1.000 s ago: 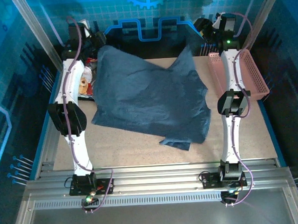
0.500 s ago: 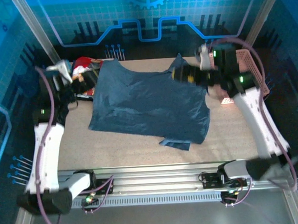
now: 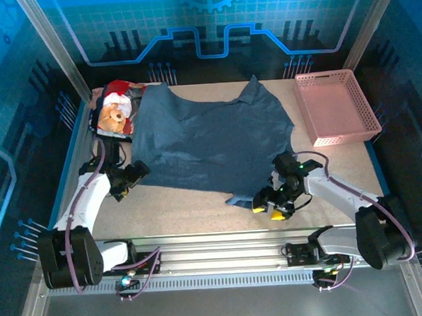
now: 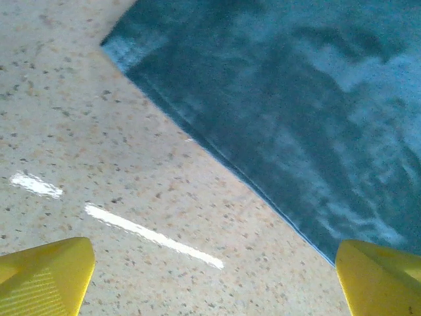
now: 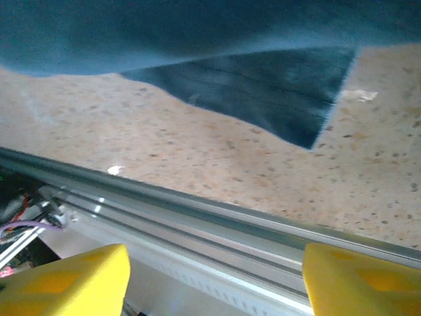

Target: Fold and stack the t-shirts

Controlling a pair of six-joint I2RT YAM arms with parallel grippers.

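Two shirts: the red shirt (image 3: pixel 115 112), teddy print up, sits far left, partly under the blue shirt (image 3: pixel 210 140), spread wrinkled mid-table. Your left gripper (image 3: pixel 132 176) gapes empty at its near-left corner; your right gripper (image 3: pixel 268 209) gapes empty by its near-right flap.

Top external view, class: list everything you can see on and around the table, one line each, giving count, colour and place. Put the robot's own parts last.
slate-blue t-shirt: one, dark slate-blue, spread open across the middle of the table
red t-shirt: one, red with a teddy-bear print, far left corner, its right edge under the slate-blue one
basket: one, pink lattice plastic, far right corner, nothing in it
table: one, beige speckled, under everything
frame rail: one, silver metal, along the near edge
left end effector: one, yellow-tipped, open, low by the shirt's near left edge
right end effector: one, yellow-tipped, open, by the shirt's near right corner
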